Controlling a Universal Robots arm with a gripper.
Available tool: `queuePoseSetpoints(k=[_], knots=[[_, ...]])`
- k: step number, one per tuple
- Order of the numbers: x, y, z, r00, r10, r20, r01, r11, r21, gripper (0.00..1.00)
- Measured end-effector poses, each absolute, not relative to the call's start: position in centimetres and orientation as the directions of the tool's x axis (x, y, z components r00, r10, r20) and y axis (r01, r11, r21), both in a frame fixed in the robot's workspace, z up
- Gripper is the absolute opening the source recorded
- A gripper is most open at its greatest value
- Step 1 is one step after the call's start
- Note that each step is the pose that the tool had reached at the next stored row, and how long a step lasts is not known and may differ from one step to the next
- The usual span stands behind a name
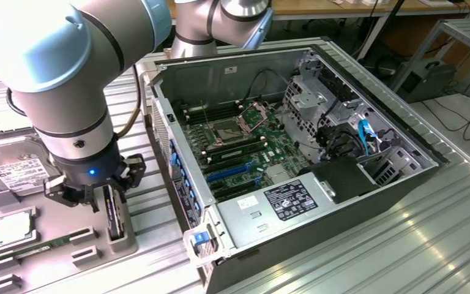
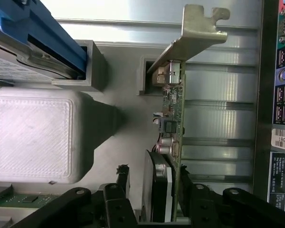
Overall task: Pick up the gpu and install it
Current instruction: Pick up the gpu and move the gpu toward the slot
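Observation:
The gpu stands on edge in a slot of the grey holder tray, at the exterior view's left, beside the open computer case. In the wrist view the gpu is seen edge-on, with a green board, a dark body and a silver end bracket at its far end. My gripper is lowered over the card, one finger on each side of it. In the wrist view my gripper straddles the card. One fingertip still stands a little off the card's body, so the jaws are open.
On the same tray lie a silver hard drive, a processor and a green memory stick. The case's motherboard has blue slots. The case's rear wall rises close beside the gripper. A white printed block stands near the card.

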State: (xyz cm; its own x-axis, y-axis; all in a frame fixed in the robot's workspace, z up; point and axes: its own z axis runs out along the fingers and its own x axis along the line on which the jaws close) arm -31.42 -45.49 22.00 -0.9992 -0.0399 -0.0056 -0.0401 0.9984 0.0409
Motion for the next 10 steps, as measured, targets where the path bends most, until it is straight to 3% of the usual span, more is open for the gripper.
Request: queuePoseSetpoints(k=[1, 10], knots=[[-31.40, -45.46, 22.01, -0.999, -0.037, -0.005, -0.037, 0.998, 0.041, 0.45], [-31.33, -45.21, 22.01, -1.000, -0.026, -0.006, -0.026, 0.999, 0.041, 0.45]])
